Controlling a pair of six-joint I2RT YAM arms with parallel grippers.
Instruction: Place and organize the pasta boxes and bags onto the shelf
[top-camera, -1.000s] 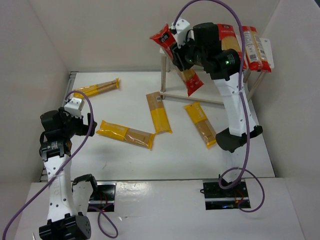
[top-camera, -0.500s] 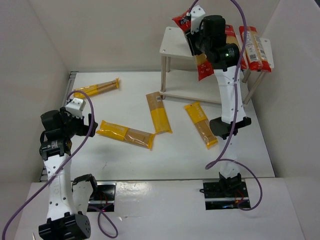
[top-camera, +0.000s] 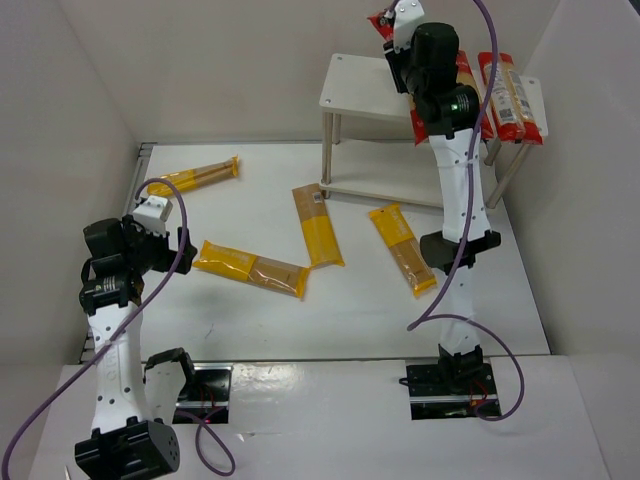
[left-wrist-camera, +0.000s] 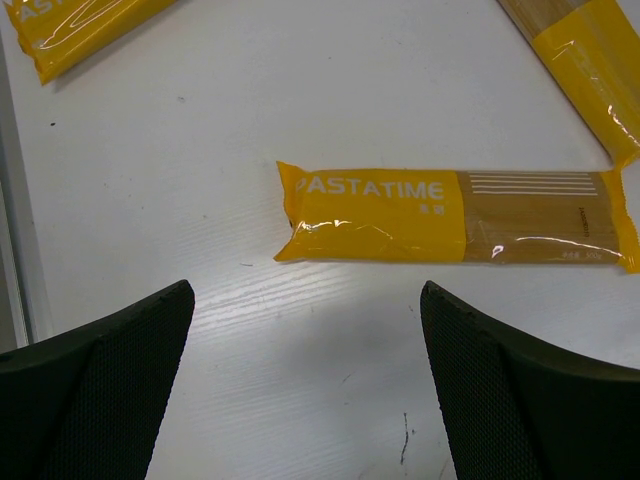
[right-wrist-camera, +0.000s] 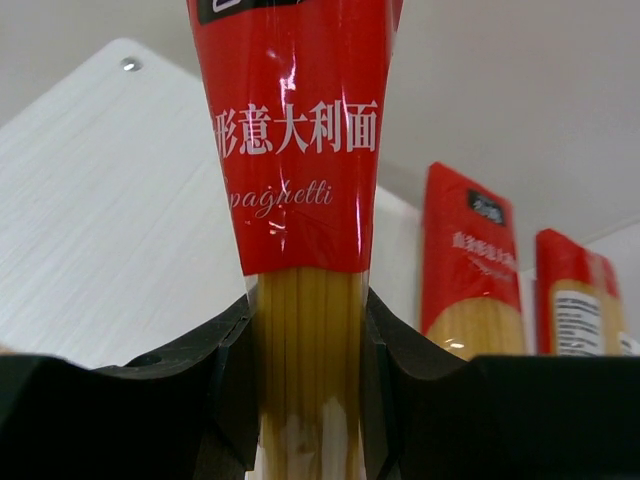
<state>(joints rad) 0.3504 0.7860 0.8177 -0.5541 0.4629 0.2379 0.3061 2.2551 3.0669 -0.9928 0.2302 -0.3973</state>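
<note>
Shelf (top-camera: 358, 84): white rack at the far right of the table (top-camera: 300, 320), on thin metal legs. Its top board carries two red packs at the right end.
Inner red pack (top-camera: 470, 92): lies flat on the top board, just beside the right arm.
Outer red pack (top-camera: 504, 95): lies flat alongside the inner one, closer to the board's right edge. The two are parallel; whether they touch cannot be told.
Held red pack (right-wrist-camera: 295, 130): stands up out of the right gripper above the top board, left of the two shelved packs, with its red printed end away from the fingers. Contact with the board cannot be told.
Right gripper (right-wrist-camera: 308, 330): raised over the shelf. Both fingers are pressed against the clear window part of the held red pack, where pale spaghetti shows.
Left gripper (left-wrist-camera: 306, 300): hangs over the table's left side with its fingers spread wide and nothing between them.
PASTATIME yellow pack (left-wrist-camera: 455, 215): flat on the table, just ahead of the left gripper.
Far-left yellow pack (top-camera: 195, 177): flat on the table near the back-left corner.
Middle yellow pack (top-camera: 317, 225): flat on the table, in front of the shelf's left legs.
Right yellow pack (top-camera: 401, 247): flat on the table beside the right arm.
</note>
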